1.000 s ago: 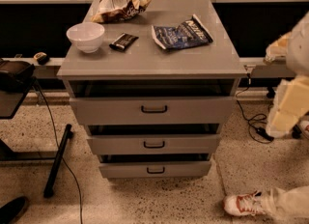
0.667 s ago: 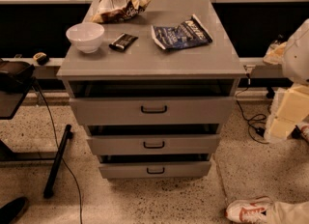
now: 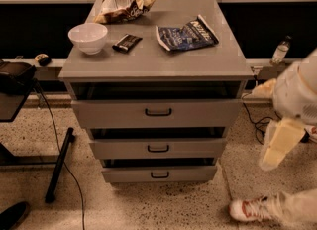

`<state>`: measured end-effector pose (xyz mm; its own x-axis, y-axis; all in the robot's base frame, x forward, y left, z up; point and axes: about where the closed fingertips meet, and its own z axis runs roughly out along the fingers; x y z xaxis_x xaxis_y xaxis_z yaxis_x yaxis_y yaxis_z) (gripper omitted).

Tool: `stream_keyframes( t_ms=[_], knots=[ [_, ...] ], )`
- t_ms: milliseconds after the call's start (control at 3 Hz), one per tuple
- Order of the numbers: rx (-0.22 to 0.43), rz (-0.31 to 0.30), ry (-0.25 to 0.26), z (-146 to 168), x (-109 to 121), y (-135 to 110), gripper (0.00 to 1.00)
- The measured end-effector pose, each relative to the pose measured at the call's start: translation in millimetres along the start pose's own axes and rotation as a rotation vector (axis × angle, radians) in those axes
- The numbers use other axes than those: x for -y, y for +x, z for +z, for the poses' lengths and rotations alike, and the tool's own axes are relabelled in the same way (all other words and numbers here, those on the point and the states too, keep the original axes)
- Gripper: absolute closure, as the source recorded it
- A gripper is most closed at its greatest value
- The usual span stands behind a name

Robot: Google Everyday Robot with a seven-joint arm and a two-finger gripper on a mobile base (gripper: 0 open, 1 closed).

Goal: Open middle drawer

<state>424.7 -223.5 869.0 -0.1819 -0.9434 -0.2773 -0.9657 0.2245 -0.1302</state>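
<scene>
The grey cabinet has three stacked drawers, each with a small black bar handle. The middle drawer [image 3: 158,147] has a low flat front and its handle [image 3: 158,148] at centre. A dark gap shows above its front panel, as it does above the other two. My gripper [image 3: 270,162] is a cream-coloured piece that hangs down from the white arm [image 3: 297,92] at the right of the cabinet. It is level with the middle drawer, apart from it, and touches nothing.
On the cabinet top [image 3: 148,60] lie a white bowl [image 3: 87,36], a dark snack bar [image 3: 127,41], a blue bag [image 3: 186,33] and a crumpled chip bag [image 3: 126,3]. A person's shoe [image 3: 246,209] is at lower right. A black stand [image 3: 59,167] and a cable are at left. A bottle [image 3: 281,50] stands behind.
My arm and gripper have moved down and slightly left, closer to the cabinet's right side. The shoe at lower right has shifted a little. The drawers have not moved.
</scene>
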Motion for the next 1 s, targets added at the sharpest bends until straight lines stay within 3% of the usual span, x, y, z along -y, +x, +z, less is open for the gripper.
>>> stream_keyframes(
  t_ms=[333,667,1000],
  knots=[
    [0.203,0.093,-0.173,137.1,-36.4,35.6,0.00],
    [0.249,-0.012,-0.202,171.5,-41.6,35.6,0.00],
    [0.260,-0.041,-0.203,176.3,-41.6,34.9,0.00]
  ],
)
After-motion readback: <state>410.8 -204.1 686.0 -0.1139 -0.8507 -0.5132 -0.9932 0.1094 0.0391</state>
